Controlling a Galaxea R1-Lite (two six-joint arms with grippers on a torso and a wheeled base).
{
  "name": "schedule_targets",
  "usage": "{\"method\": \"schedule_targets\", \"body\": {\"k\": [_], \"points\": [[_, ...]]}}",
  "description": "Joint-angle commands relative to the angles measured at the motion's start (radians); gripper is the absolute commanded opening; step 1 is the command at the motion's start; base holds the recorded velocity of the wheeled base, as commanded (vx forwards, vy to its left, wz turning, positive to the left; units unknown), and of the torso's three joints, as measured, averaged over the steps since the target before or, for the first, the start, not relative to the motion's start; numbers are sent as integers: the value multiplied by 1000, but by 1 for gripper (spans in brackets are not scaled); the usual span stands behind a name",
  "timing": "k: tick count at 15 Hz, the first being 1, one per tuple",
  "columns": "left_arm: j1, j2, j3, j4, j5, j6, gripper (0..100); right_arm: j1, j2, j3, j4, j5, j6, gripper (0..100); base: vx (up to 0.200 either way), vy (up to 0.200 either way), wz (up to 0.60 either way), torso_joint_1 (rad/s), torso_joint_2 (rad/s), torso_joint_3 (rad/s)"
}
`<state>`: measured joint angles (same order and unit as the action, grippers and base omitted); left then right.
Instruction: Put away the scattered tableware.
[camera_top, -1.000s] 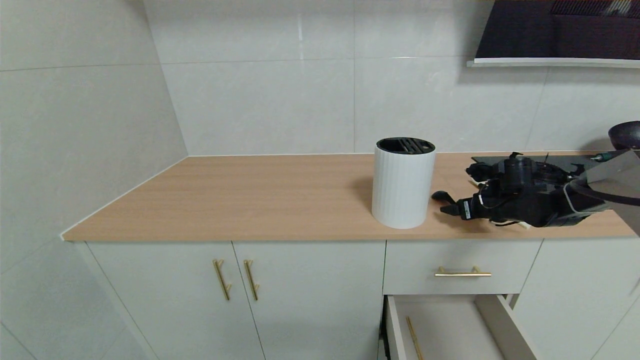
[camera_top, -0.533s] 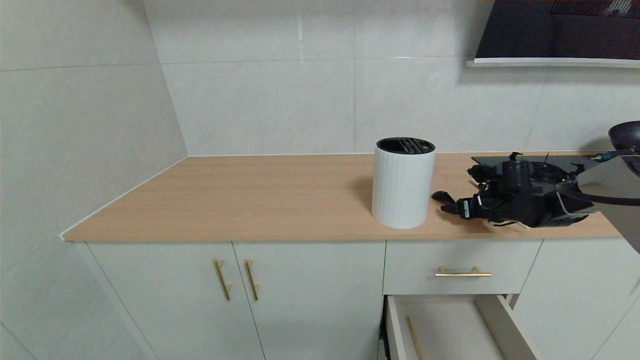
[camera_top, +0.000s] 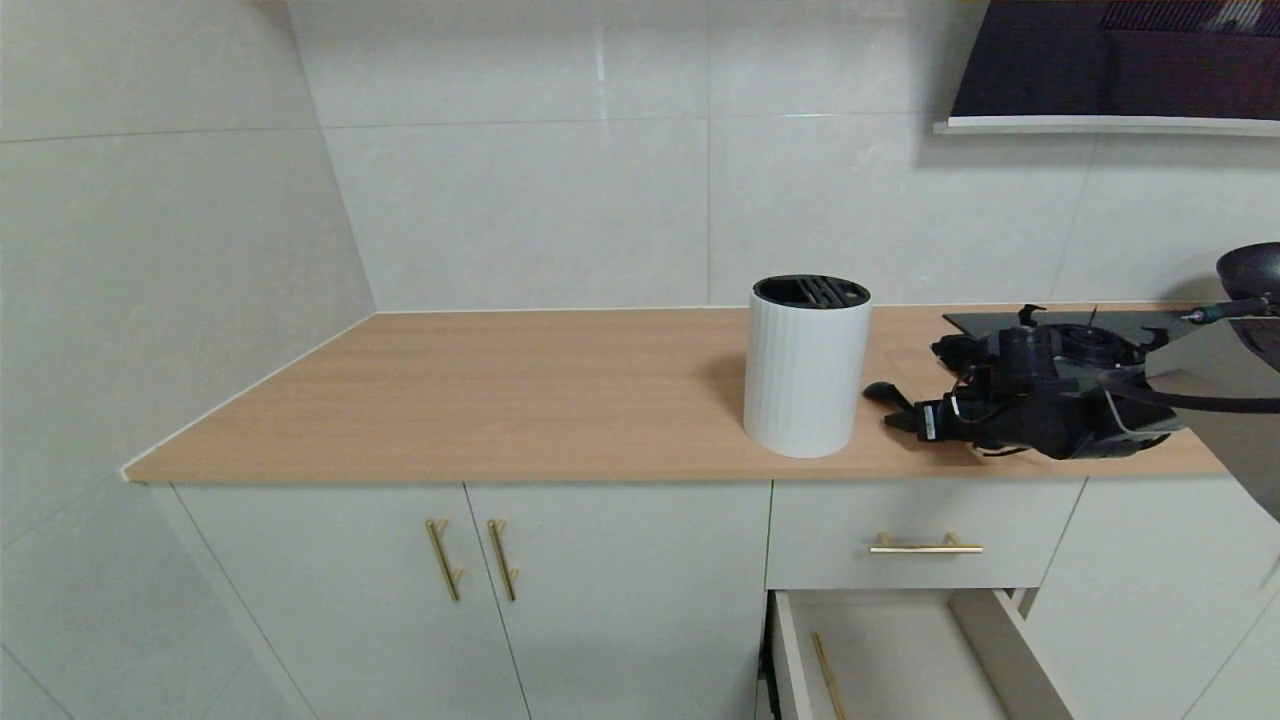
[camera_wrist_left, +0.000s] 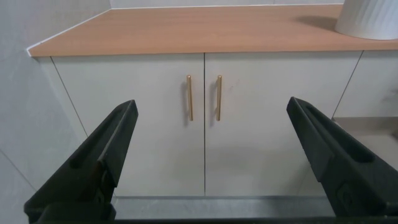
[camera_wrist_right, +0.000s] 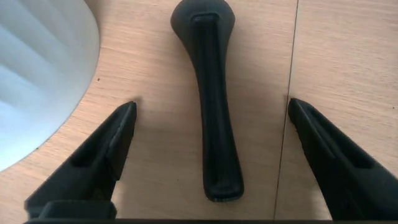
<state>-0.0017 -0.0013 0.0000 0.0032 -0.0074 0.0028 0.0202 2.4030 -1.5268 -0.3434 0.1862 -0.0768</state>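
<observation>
A black utensil (camera_wrist_right: 211, 106) lies flat on the wooden counter (camera_top: 520, 400), just right of a white ribbed holder (camera_top: 806, 370) with a black slotted top. My right gripper (camera_top: 903, 417) hangs low over the counter, open, its fingers on either side of the utensil's handle without touching it; in the right wrist view the right gripper (camera_wrist_right: 211, 107) straddles the handle, with the holder (camera_wrist_right: 37, 74) close beside one finger. The utensil's rounded end (camera_top: 880, 392) pokes out beyond the fingertips. My left gripper (camera_wrist_left: 211, 107) is open and holds nothing, low in front of the cabinet doors (camera_wrist_left: 205, 124).
Below the counter a drawer (camera_top: 960, 650) stands pulled out, with a thin wooden stick (camera_top: 827, 675) inside. A black hob (camera_top: 1090, 322) and a dark pan (camera_top: 1250, 268) sit at the counter's right end. Tiled walls bound the back and left.
My right arm has settled slightly lower and leftward over the utensil. The holder and the utensil have not moved.
</observation>
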Motion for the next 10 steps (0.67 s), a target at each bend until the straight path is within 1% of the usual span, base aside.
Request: {"method": "schedule_targets", "body": {"k": [1,7,8,10], "points": [[0,1,0,0,0,0,100,1,4,-4,3,1,0,0,0,0,0,0,0,0],[0,1,0,0,0,0,100,4,-12,-4,11,-2,20,0,0,0,0,0,0,0],[0,1,0,0,0,0,100,4,-24,-3,12,-5,32,0,0,0,0,0,0,0],[0,1,0,0,0,0,100,4,-94,16,34,-44,104,0,0,0,0,0,0,0]]}}
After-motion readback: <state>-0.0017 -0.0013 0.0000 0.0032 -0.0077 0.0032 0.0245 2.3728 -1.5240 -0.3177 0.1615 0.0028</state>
